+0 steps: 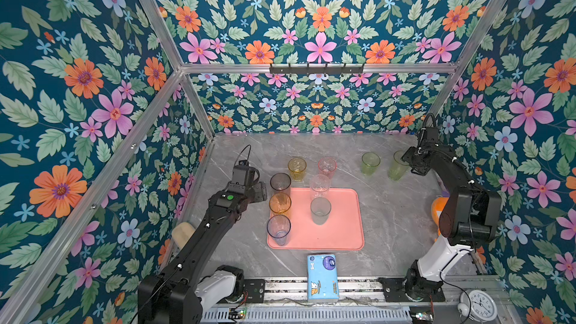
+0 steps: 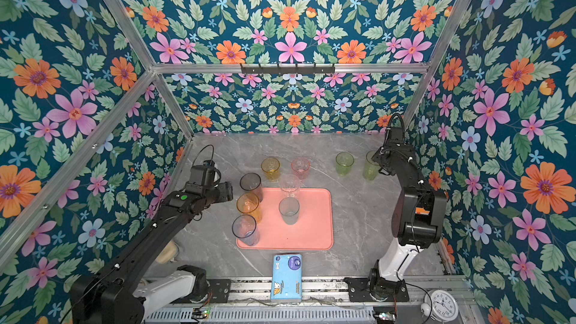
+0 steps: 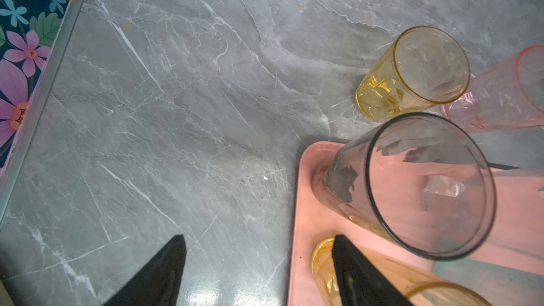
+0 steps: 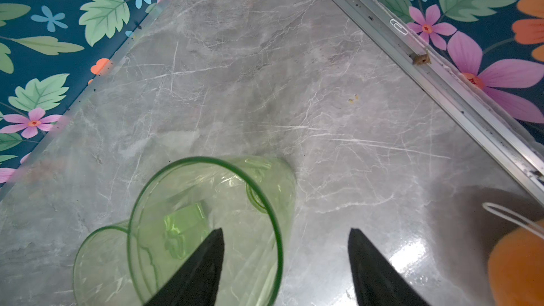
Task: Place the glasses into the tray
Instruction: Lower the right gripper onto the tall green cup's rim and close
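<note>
Tall green tumbler (image 4: 182, 216) — rim between right pincer (image 4: 284, 231) tips

The left arm (image 1: 199, 244) is extended low toward the far left corner of the tray (image 1: 339, 232). The left gripper (image 3: 257, 245) is held at that corner, jaws apart. The right arm (image 1: 467, 201) is reaching forward, well right of the tray. The right gripper (image 4: 285, 242) is pointed downward beyond its far right corner, jaws apart.
</note>
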{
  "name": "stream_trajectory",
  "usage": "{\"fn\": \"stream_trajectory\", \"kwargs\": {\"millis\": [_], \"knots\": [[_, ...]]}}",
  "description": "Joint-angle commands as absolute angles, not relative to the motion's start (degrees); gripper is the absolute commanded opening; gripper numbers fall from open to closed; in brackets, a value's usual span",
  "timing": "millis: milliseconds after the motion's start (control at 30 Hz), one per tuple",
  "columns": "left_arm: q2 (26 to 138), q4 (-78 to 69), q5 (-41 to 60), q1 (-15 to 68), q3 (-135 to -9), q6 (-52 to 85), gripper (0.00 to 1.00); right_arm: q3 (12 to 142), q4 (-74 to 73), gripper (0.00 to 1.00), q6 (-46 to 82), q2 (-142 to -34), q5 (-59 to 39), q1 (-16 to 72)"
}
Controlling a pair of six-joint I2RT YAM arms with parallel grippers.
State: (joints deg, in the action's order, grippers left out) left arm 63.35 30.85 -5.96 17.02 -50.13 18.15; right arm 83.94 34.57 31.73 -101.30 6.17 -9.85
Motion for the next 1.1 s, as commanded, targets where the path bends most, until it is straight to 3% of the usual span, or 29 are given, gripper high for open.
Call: {"fn": "stream_trajectory", "kwargs": {"millis": [0,100,400,1067], "knots": [[63.1,30.7,-6.0,17.1,-50.0,18.4,0.81,84.4,34.5,0.63,32.4,-101.6,5.9,-9.8],[63.0,30.7,-5.8,17.0,-50.0,18.3,0.81,84.0,34.0,0.54,32.4,-101.7,5.0,-9.8],[63.1,30.6,-5.9,17.0,-49.9,18.3,0.81,83.6,33.3,0.37,32.4,-102.2,3.3,-9.8],[63.2,30.5,-5.7,17.0,-50.0,18.4,0.81,83.3,33.1,0.22,32.2,-102.3,2.4,-9.8]]}}
